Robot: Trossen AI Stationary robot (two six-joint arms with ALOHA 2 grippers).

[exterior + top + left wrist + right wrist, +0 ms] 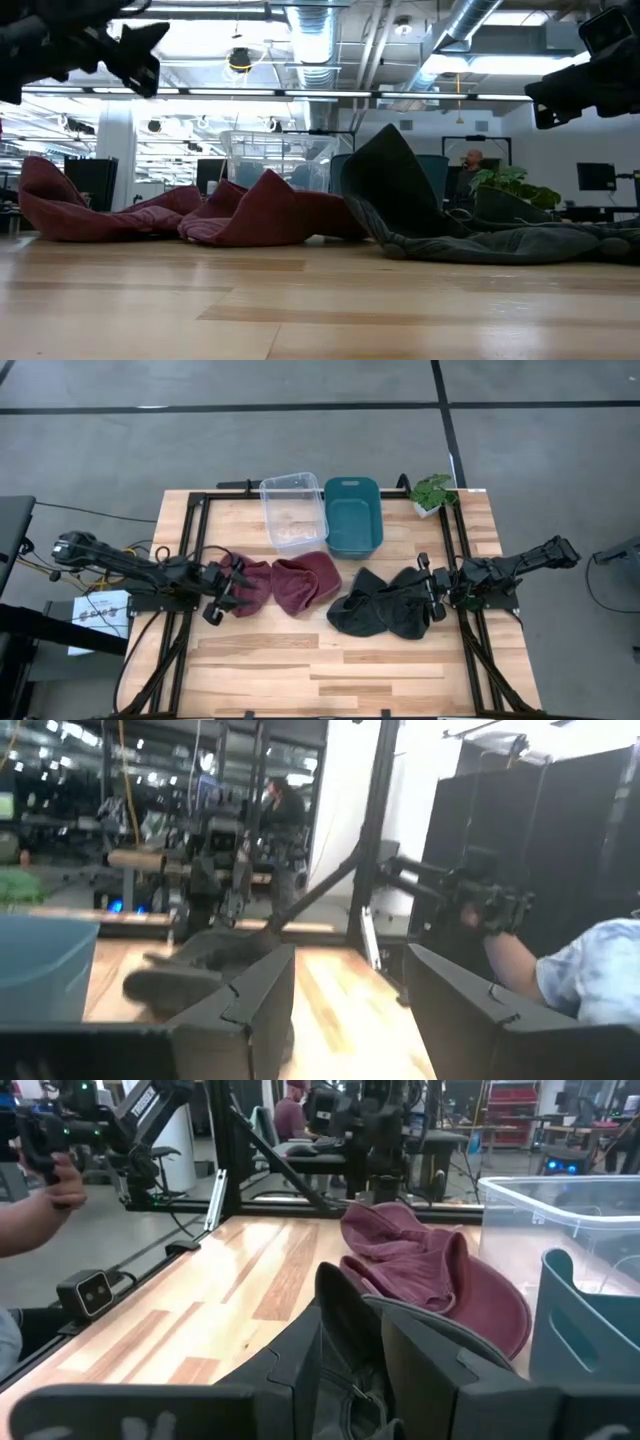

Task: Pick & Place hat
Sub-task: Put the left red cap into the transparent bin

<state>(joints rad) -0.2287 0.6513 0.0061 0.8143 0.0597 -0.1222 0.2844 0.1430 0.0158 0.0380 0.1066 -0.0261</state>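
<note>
Two maroon hats (285,584) lie crumpled side by side at the table's middle, seen as two mounds (200,212) in the low view. A dark grey hat heap (385,608) lies to their right, with one part standing up in a peak (390,165). My left gripper (222,592) hangs open above the left maroon hat's left edge, raised off the table (130,55). My right gripper (433,588) hovers open over the dark heap's right edge, also raised (585,75). Dark cloth (345,1320) shows between its fingers in the right wrist view.
A clear plastic bin (295,510) and a teal bin (353,515) stand side by side at the table's far edge, a small potted plant (433,492) to their right. Bare wood fills the near half (330,670). A person's hand (505,945) shows beyond the table.
</note>
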